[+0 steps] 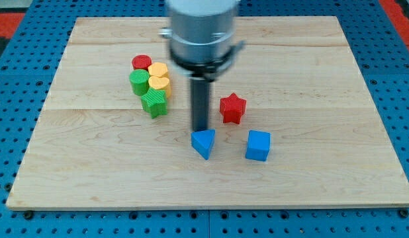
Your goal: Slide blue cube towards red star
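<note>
The blue cube (258, 145) lies on the wooden board (323, 73), right of centre toward the view's bottom. The red star (232, 108) sits just above and to the left of it, a short gap away. My tip (200, 129) is the lower end of the dark rod hanging from the grey arm body (203, 30). It stands left of the red star and touches or nearly touches the top of a blue triangular block (204, 143). The tip is well left of the blue cube.
A cluster sits at the view's upper left: a red cylinder (141, 63), a green cylinder (139, 82), a yellow block (157, 70), another yellow block (160, 84) and a green star (154, 103). A blue pegboard surrounds the board.
</note>
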Controlling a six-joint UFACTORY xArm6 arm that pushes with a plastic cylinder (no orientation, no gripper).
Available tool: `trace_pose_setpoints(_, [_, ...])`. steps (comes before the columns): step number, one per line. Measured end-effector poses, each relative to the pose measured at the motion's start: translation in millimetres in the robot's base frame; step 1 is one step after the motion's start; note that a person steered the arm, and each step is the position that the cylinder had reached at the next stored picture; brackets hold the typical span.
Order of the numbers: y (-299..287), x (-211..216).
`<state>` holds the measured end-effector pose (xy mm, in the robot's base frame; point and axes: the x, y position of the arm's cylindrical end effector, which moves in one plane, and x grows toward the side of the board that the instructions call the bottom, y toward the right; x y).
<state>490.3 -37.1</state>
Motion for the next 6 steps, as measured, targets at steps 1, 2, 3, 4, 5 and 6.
trace_pose_setpoints(1, [-32, 9])
trace_pose_setpoints(2, [-32, 9])
trace_pose_setpoints(3, [-32, 9])
trace_pose_setpoints(4, [-37, 31])
trace_pose_setpoints(5, [-8, 34])
trace_pose_setpoints(6, [33, 59])
